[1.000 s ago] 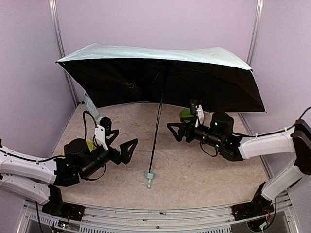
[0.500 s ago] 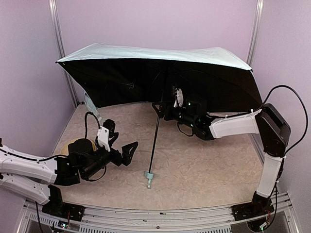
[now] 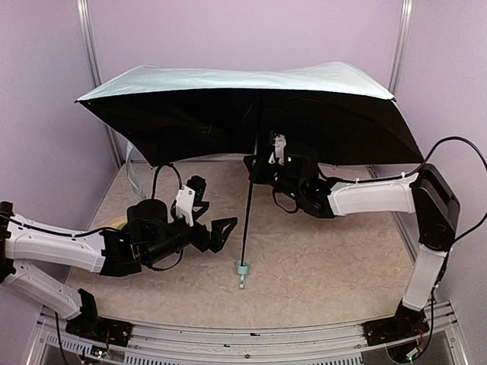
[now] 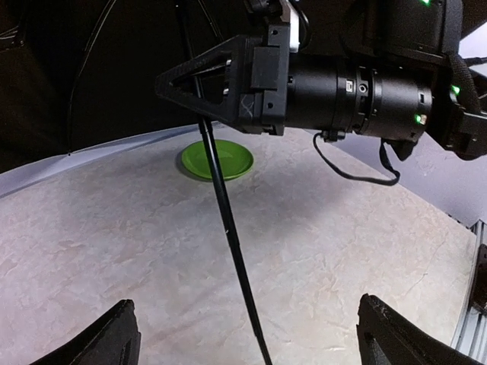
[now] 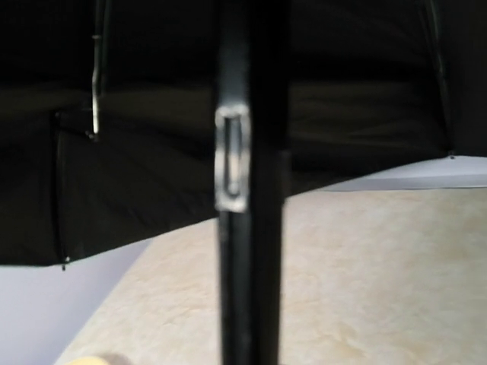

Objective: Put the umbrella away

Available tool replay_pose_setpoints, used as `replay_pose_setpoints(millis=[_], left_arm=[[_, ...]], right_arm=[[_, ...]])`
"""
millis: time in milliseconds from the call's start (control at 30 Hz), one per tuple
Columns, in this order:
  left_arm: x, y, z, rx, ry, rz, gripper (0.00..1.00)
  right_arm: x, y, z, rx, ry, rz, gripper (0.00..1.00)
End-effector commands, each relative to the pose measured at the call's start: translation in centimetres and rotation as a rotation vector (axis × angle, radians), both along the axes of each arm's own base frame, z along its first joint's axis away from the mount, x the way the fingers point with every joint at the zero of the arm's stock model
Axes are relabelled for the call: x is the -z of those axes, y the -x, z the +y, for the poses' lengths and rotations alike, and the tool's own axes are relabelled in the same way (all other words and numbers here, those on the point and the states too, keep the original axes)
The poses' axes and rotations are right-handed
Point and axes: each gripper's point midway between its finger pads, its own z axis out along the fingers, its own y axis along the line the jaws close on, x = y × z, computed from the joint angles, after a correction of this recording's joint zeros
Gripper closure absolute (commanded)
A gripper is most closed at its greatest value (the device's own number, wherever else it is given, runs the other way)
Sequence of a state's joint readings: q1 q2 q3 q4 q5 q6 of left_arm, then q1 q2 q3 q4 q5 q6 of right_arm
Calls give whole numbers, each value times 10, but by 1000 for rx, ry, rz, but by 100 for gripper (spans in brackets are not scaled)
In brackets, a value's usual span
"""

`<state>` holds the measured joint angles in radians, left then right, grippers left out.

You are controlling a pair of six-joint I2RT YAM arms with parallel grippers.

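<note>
Small enclosed work cell with smooth, pale lilac walls (image 3: 228, 38) at the back and on both sides, evenly lit by soft, diffuse light. One slim silver metal post (image 3: 86, 38) stands upright at the far left corner of the surface (image 3: 327, 258), and a second post (image 3: 403, 30) stands at its far right corner. The surface is a beige, marble-patterned sheet with faint darker veins, and a ridged silver metal rail (image 3: 251, 334) runs along its whole near edge.
</note>
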<state>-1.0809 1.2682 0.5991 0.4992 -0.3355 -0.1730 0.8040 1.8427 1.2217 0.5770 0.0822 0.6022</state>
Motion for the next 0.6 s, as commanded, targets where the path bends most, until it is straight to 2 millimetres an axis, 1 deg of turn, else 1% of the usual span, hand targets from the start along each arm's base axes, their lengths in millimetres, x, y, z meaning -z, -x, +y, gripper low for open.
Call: replay_pose_setpoints(millis=[0, 100, 200, 300, 367, 467, 567], left_arm=[[-16, -11, -20, 53, 85, 35, 4], [-14, -21, -31, 65, 86, 41, 4], [-8, -35, -35, 33, 65, 79, 5], [-11, -34, -43, 68, 54, 71, 9], [-15, -32, -45, 85, 63, 53, 15], [-19, -31, -45, 93, 81, 39, 35], [-21, -29, -47, 112, 94, 27, 45]], right_arm=[[-80, 19, -11, 196, -20, -114, 100], [-99, 42, 4, 182, -20, -148, 100], [-123, 55, 6, 210, 7, -199, 100], [-141, 67, 6, 194, 2, -230, 100], [-150, 73, 8, 179, -11, -240, 100], [-156, 81, 11, 156, -21, -245, 100], [-158, 87, 14, 129, -34, -237, 100]])
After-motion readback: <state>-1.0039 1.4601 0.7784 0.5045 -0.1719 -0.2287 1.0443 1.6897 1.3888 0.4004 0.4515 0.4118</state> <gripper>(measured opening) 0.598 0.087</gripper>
